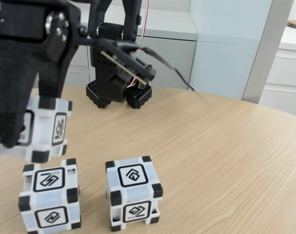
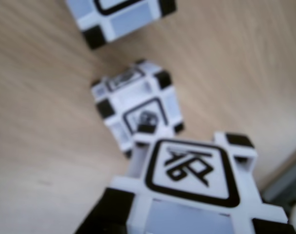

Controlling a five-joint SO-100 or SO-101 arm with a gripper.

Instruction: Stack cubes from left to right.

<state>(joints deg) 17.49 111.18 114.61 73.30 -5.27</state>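
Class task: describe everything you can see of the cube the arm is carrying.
The held cube is pale grey-white plastic with black corner blocks and a black-framed line symbol on each visible face. It hangs slightly tilted in the black end effector, clear of the wooden table, above and just behind the left resting cube.

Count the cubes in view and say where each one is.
3. In the fixed view, one cube is held off the table in the pincer at the left; a second sits on the table below it; the third sits to its right.

Prob. office: white cabinets (image 1: 173, 46), round desk (image 1: 221, 146)
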